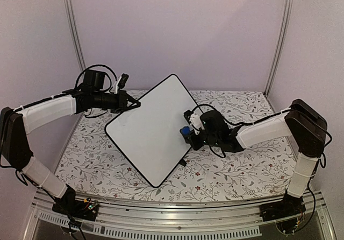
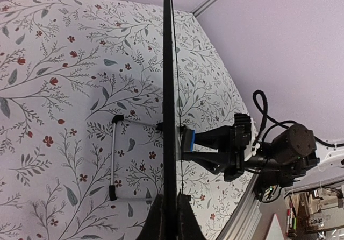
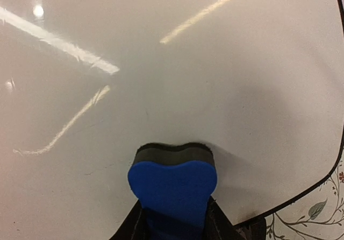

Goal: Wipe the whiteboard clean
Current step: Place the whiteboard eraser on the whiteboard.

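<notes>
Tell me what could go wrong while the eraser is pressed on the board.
The left gripper pinches the whiteboard at only one spot, so the push could twist it or slip it loose. The eraser in the right gripper sits near the board's rim; a stroke might run off the edge.

Dim light, glare streaks on whiteboard (image 3: 177,100)
</notes>
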Robot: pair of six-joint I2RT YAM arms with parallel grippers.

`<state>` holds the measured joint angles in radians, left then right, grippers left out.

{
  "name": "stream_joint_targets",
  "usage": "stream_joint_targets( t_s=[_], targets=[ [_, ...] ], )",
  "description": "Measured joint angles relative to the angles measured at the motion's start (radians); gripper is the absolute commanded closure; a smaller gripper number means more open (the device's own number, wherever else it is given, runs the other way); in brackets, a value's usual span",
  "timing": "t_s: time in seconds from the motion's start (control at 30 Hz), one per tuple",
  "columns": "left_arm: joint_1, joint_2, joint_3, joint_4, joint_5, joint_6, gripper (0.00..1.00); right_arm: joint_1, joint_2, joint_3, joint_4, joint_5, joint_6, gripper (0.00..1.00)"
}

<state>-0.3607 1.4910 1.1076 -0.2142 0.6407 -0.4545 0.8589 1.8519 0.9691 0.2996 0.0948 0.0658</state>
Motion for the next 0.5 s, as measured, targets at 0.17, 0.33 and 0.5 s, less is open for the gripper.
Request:
stream_joint_targets(
  t_s=[0.17,0.33,0.5],
  targets=[
    [0.000,0.000,0.000,0.000,0.000,0.005,1.00,0.053,-0.015,-0.017,0.000,0.000,-0.003,0.68],
    [0.000,0.000,0.000,0.000,0.000,0.005,1.00,0.116,-0.026,-0.024,0.000,0.001,-0.014,0.68],
    [0.000,0.000,0.000,0.000,-0.001,0.005,1.00,0.176,-0.031,-0.025,0.002,0.009,-0.029,0.68]
  ],
)
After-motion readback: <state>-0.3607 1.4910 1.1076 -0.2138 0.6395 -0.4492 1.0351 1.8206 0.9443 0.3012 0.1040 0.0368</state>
